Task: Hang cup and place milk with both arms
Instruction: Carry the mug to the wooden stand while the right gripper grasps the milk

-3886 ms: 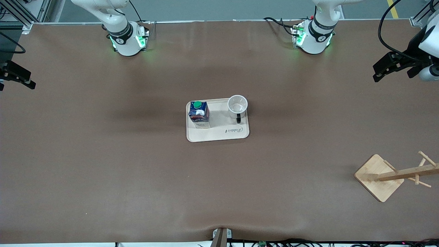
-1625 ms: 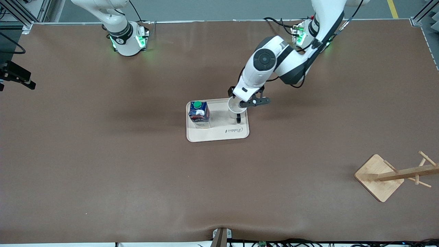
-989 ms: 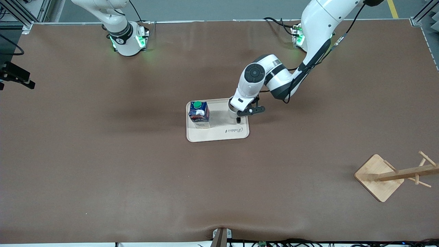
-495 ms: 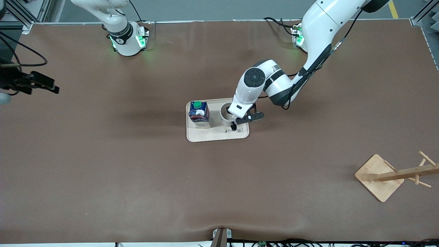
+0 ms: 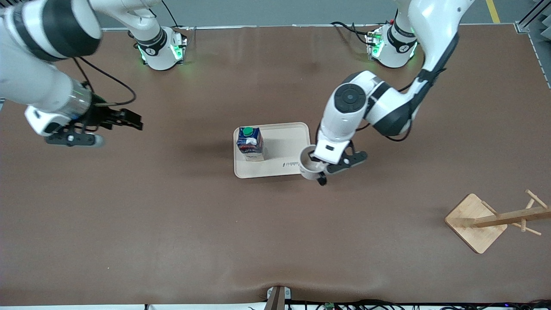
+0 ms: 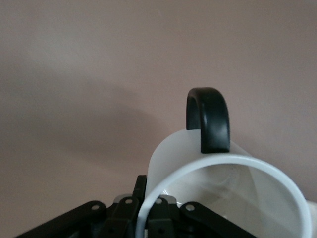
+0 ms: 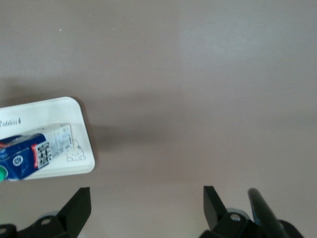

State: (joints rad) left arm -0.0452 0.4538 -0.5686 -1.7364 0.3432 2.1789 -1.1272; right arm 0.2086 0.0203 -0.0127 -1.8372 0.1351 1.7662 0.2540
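Left hand (image 5: 323, 170) is clamped on the rim of the cup (image 5: 308, 168) and carries it in the air, over the tray corner at the left arm's end, the one nearer the front camera. In the front view the cup's mouth faces up and the black handle (image 5: 321, 181) pokes out past the tray edge, over bare surface. In the left wrist view the cup (image 6: 228, 193) fills the lower part of the frame, the handle (image 6: 209, 119) arches over the white rim, and the hand (image 6: 146, 215) bites the rim, one finger (image 6: 166, 218) inside the wall.

Milk (image 5: 250, 143) stands upright on the tray (image 5: 282, 142), at the end toward the right arm, green cap up. The rest of the tray bed is bare apart from the printed lettering near the cup. The right wrist view catches the milk (image 7: 34, 154) and the tray corner (image 7: 81, 148) from above.

Right hand (image 5: 115, 118) is open and holds nothing; it hangs over bare brown surface (image 5: 181, 224) toward the right arm's end, well apart from the tray. Its two fingers (image 7: 213, 204) show spread wide in the right wrist view.

Wooden cup rack (image 5: 490, 220) sits near the surface's corner at the left arm's end, nearer the front camera than the tray, no cup on its pegs.
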